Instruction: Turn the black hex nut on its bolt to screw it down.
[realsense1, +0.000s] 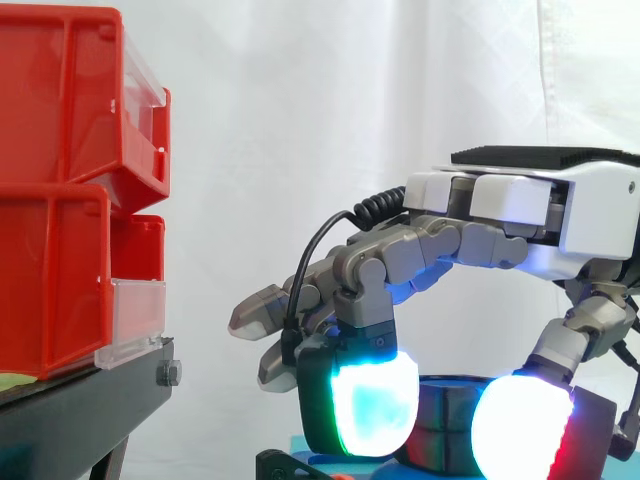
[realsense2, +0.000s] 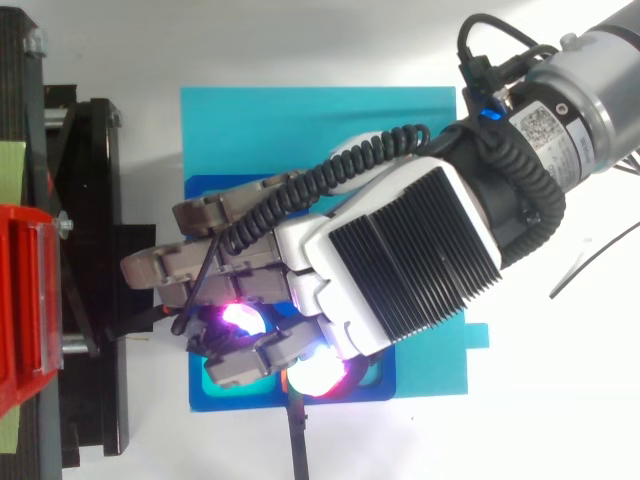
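With your hand (realsense1: 520, 215) pinching the black hex nut (realsense1: 447, 422) from 9 and 3 o'clock, twist evenly without tilting.

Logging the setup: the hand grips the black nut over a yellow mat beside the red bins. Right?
Not quite: the mat is blue, not yellow, as the top view shows. The hand does grip the nut over it, beside the red bins.

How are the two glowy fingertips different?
The finger pad glows cyan with a green edge; the thumb pad glows white with a red edge. The finger pad is nearer the red bins; the thumb pad is farther. Both are thick and pinch the black nut between them.
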